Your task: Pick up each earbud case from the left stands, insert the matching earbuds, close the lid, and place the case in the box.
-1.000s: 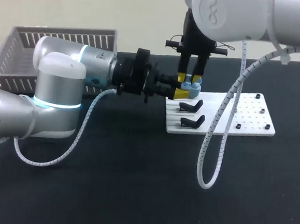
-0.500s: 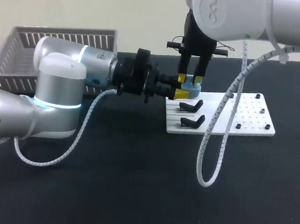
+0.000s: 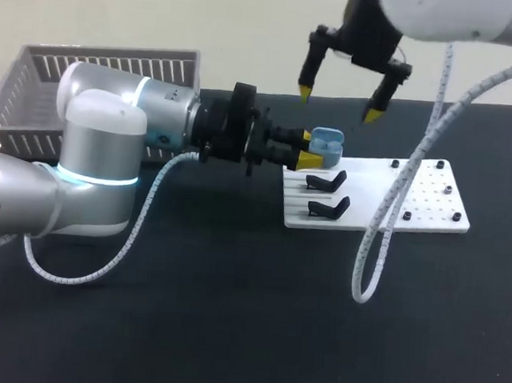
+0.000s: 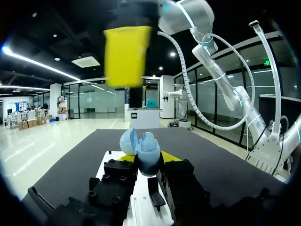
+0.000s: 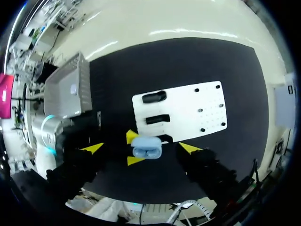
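A light blue earbud case [image 3: 327, 144] with its lid up hangs just above the white board's [image 3: 415, 204] left end. My left gripper [image 3: 305, 156] is shut on it from the sides. In the left wrist view the case [image 4: 146, 151] sits between the yellow tips of the left gripper [image 4: 146, 161]. My right gripper [image 3: 337, 105] hangs open above the case, clear of it. Seen from the right wrist, the case [image 5: 146, 148] lies straight below the spread right gripper [image 5: 141, 149]. Light blue earbuds sit inside the case.
Three black stands [image 3: 326, 181] [image 3: 327, 206] sit on the board's left part. A grey slatted basket [image 3: 88, 76] stands at the table's far left. A white cable [image 3: 371, 245] loops down from my right arm in front of the board.
My right gripper has opened wide and risen away from the case, which it was pinching from above. The left arm and the case have stayed put.
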You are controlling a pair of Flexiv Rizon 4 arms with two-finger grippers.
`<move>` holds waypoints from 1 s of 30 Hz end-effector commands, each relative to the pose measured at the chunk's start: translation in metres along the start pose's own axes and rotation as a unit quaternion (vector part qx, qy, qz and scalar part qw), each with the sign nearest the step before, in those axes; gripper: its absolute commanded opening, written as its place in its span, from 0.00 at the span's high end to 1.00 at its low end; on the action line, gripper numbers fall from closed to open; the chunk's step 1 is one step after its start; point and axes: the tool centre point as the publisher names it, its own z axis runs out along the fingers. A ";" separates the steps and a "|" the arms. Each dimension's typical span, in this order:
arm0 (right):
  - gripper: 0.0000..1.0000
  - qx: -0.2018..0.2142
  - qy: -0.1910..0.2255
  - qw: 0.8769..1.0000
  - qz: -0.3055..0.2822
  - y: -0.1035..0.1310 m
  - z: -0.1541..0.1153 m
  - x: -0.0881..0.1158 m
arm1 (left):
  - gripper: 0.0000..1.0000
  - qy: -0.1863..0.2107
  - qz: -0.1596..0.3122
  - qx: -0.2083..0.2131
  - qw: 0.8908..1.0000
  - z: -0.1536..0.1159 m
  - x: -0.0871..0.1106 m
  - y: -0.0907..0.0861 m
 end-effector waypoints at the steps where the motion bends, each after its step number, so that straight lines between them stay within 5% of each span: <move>1: 0.00 -0.057 -0.023 0.996 0.057 -0.019 0.000 -0.012 | 1.00 0.000 0.000 0.000 1.000 0.000 0.000 0.000; 10: 0.00 -0.042 -0.013 0.990 0.132 -0.050 0.024 -0.047 | 1.00 0.000 0.000 0.000 1.000 0.000 0.000 0.000; 30: 0.00 -0.003 0.045 0.990 0.133 -0.068 0.056 -0.026 | 1.00 0.000 0.000 0.000 1.000 0.000 0.000 0.000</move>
